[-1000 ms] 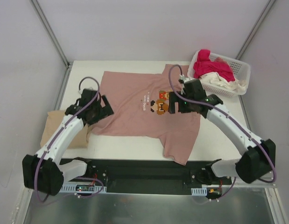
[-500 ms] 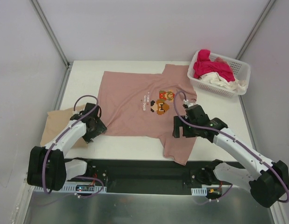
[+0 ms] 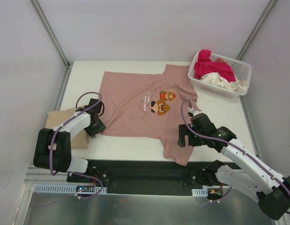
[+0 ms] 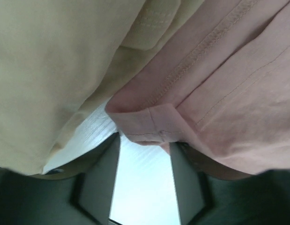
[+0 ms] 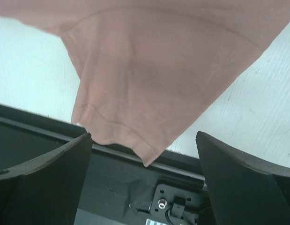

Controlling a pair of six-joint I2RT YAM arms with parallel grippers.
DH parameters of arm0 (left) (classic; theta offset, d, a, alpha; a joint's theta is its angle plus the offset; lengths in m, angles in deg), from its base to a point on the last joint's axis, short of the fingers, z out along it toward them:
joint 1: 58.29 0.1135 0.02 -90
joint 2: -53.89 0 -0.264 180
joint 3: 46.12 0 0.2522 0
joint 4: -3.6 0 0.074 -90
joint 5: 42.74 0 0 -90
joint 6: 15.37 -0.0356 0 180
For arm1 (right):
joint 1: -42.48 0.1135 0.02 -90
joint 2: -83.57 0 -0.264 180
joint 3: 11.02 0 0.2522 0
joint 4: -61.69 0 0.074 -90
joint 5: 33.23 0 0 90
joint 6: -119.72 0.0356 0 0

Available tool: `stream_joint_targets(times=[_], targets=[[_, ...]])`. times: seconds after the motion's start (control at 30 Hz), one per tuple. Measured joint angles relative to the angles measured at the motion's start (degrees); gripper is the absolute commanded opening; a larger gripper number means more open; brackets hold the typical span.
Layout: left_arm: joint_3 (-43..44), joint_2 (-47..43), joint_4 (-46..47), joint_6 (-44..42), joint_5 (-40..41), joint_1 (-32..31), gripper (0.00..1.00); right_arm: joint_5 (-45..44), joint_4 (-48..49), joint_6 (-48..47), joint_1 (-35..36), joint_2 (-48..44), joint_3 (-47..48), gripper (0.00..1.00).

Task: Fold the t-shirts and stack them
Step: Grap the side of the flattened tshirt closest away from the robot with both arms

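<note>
Jaws of the left gripper, wide a second ago, are narrowing on the near hem corner of the pink t-shirt, flat mid-table; right gripper is hovering spread over the near sleeve, fold beginning.

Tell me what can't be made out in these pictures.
- Top view: left gripper, fingertips hidden under its own wrist; grip on the pink t-shirt unclear.
- Top view: tan t-shirt, partly covered by the left arm.
- Top view: cream shirt in the basket, mostly buried beneath the magenta-red shirt.
- Top view: chest print lettering, too small to read.
</note>
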Motion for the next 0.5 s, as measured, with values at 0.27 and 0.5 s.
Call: stream_joint_targets(times=[0.27,0.5], targets=[[3.06,4.07,1.36,0.02,-0.24,0.0,0.0,2.1,-3.3,1.64,12.37,-1.68,-2.19,0.95],[2.32,2.62,1.86,-0.11,-0.26,0.0,0.0,1.49,-1.99,1.97,23.23,13.4,-1.99,0.84]])
